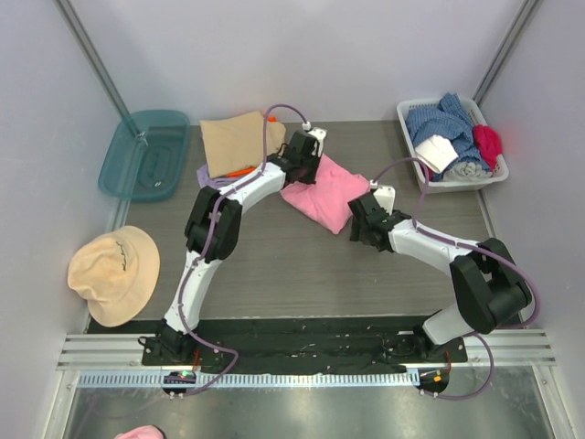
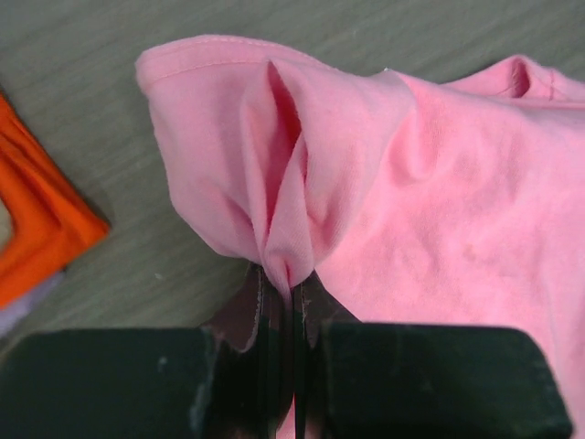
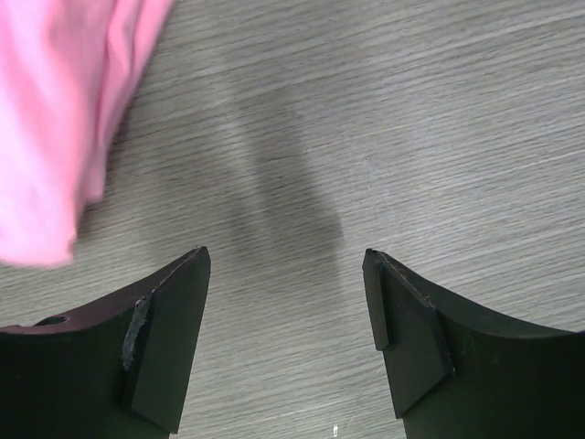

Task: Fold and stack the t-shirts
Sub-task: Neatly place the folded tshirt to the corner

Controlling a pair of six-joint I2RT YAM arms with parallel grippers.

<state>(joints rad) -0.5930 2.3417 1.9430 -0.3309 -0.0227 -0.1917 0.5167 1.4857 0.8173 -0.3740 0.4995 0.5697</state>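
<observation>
A bright pink t-shirt [image 1: 327, 194] lies folded at the middle of the table. My left gripper [image 1: 308, 165] is shut on a pinched fold at its far left edge; in the left wrist view the pink cloth [image 2: 384, 183] puckers up between the closed fingers of that gripper [image 2: 291, 285]. Left of it lies a pile with a tan t-shirt [image 1: 239, 139] on top, an orange one [image 1: 239, 171] [image 2: 37, 219] and a lilac one [image 1: 205, 176] below. My right gripper [image 1: 356, 222] [image 3: 285, 261] hovers open and holds nothing over bare table, just right of the pink shirt's edge [image 3: 55, 119].
A teal bin [image 1: 146, 154] sits at the far left. A white basket [image 1: 409, 123] with blue, white and red clothes stands at the far right. A round tan cap [image 1: 114, 273] lies off the table's left edge.
</observation>
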